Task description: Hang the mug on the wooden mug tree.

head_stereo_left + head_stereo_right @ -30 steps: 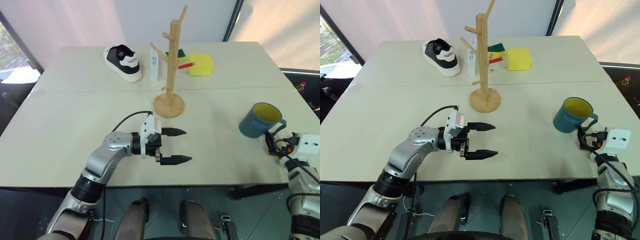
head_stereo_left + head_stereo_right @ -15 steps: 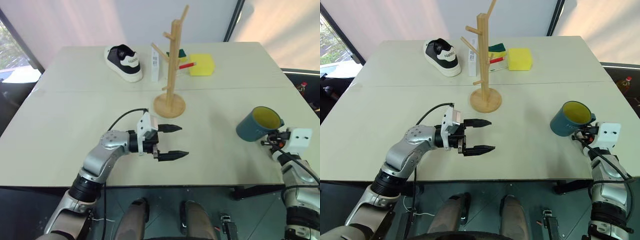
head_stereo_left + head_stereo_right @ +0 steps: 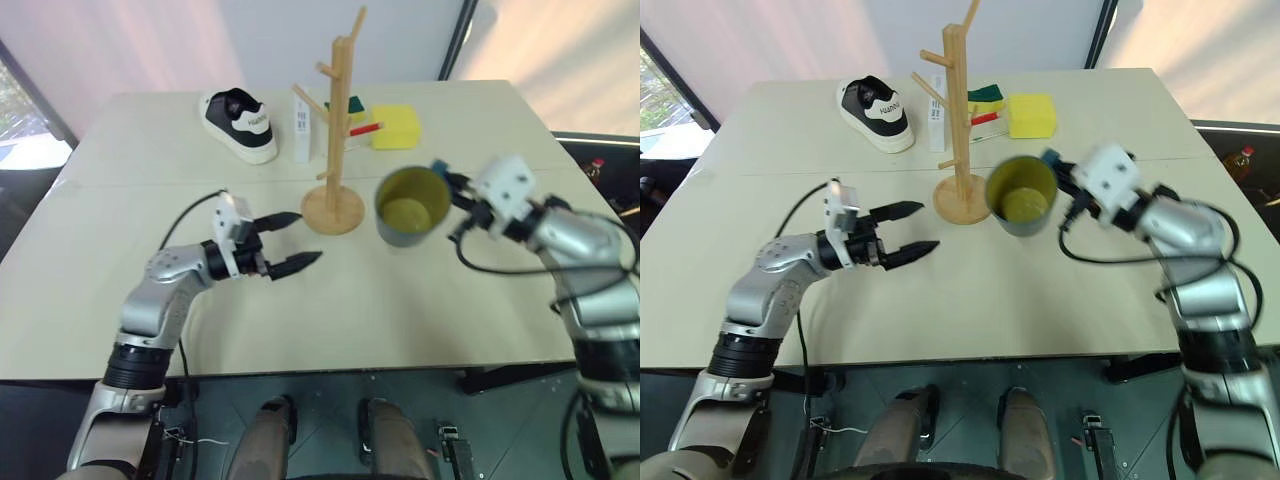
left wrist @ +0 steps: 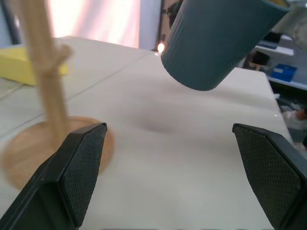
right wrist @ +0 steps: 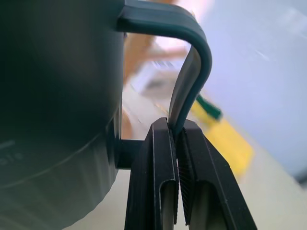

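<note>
Mug point(image 3: 409, 205): in the air, clear of the table point(image 3: 450, 300), just right of the wooden mug tree point(image 3: 337, 130) and level with the lower pole; its rim overlaps the edge of the tree's round base as seen from the head.
Mug axis: tipped well over, the yellow-green mouth turned toward the robot and up, the bottom pointing away toward the far side of the table.
Handle point(image 5: 194, 72): on the side away from the tree.
Right gripper point(image 5: 177, 189): both black fingers pressed together on the handle's loop, carrying the mug.
Left gripper point(image 3: 291, 240): over the table just left of the tree's base, pointing toward it, fingers spread apart, nothing between them.
Tree: upright, long axis vertical, pegs slanting upward.
Behind the tree: a black-and-white shoe point(image 3: 238, 123) to its left, a yellow sponge point(image 3: 396, 127) to its right.
</note>
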`<act>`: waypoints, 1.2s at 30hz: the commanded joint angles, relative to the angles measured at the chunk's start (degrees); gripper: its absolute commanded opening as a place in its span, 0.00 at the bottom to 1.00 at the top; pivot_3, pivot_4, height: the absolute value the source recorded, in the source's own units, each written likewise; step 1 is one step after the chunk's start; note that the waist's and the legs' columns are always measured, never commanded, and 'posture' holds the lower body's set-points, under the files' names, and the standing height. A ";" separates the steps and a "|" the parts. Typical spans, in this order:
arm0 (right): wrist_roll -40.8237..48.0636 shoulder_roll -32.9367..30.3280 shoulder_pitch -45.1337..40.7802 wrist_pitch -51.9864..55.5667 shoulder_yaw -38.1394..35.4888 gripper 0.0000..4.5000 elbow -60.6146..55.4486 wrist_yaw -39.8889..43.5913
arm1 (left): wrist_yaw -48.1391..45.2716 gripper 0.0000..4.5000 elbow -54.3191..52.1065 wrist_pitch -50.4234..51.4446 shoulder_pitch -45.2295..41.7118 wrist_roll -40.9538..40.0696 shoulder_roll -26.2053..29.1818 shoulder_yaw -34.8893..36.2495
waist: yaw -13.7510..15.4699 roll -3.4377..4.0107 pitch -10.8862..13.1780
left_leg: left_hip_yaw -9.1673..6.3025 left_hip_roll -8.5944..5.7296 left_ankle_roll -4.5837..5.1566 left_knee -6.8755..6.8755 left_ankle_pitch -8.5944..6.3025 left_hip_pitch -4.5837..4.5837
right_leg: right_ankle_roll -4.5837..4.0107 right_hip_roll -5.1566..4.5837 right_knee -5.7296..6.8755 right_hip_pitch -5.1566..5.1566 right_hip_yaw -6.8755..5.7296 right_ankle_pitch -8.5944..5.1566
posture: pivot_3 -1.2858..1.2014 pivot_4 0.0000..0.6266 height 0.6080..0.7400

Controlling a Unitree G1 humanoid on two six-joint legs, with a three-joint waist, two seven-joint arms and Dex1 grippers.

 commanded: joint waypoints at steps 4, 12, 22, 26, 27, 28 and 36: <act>-2.49 2.36 -14.85 -5.78 3.24 0.00 16.92 5.87 | 1.12 1.00 -3.60 1.20 -0.33 -4.65 2.26 5.78 | 0.21 -0.15 0.06 | -0.07 -0.04 -0.01 -0.12 0.00 -0.01 | 0.12 0.00 0.00 0.03 -0.04 0.02 | 0.52 0.24 1.00; -5.99 5.72 -27.07 -15.37 5.84 0.00 38.57 11.65 | 4.08 1.00 -8.23 2.31 2.77 -6.31 3.19 7.96 | -0.45 -0.18 0.14 | 0.00 -0.06 -0.01 -0.14 0.00 0.03 | 0.26 0.00 0.04 0.00 0.02 0.11 | 0.52 0.24 1.00; -9.62 10.54 -34.40 -20.86 6.58 0.00 51.64 13.04 | 5.63 1.00 -9.60 2.61 3.68 -7.16 4.19 8.40 | -0.45 -0.17 0.14 | 0.00 -0.04 -0.07 -0.13 0.03 0.07 | 0.24 0.04 0.18 -0.05 0.07 0.13 | 0.52 0.24 1.00; -10.88 12.09 -36.49 -21.91 6.53 0.00 55.08 12.42 | 5.84 1.00 -9.47 2.63 3.25 -7.22 4.33 8.17 | -0.47 -0.17 0.14 | 0.01 -0.04 -0.09 -0.13 0.05 0.07 | 0.24 0.05 0.23 -0.08 0.09 0.13 | 0.52 0.24 1.00; -11.20 12.38 -36.90 -22.14 6.47 0.00 55.78 12.34 | 5.88 1.00 -9.49 2.65 3.19 -7.23 4.33 8.11 | -0.47 -0.17 0.14 | 0.01 -0.04 -0.11 -0.14 0.05 0.06 | 0.24 0.05 0.25 -0.09 0.09 0.13 | 0.52 0.24 1.00; -11.45 12.62 -37.23 -22.33 6.43 0.00 56.38 12.32 | 5.95 1.00 -9.60 2.67 3.21 -7.23 4.31 8.04 | -0.47 -0.17 0.15 | 0.01 -0.04 -0.12 -0.14 0.06 0.06 | 0.24 0.05 0.26 -0.10 0.09 0.13 | 0.52 0.24 1.00; -12.50 13.88 -39.11 -23.25 5.99 0.22 59.72 12.19 | 6.50 1.00 -9.80 2.52 3.18 -7.13 4.18 7.83 | -0.49 -0.17 0.15 | 0.02 -0.04 -0.23 -0.15 0.13 0.07 | 0.23 0.06 0.33 -0.14 0.14 0.13 | 0.52 0.24 1.00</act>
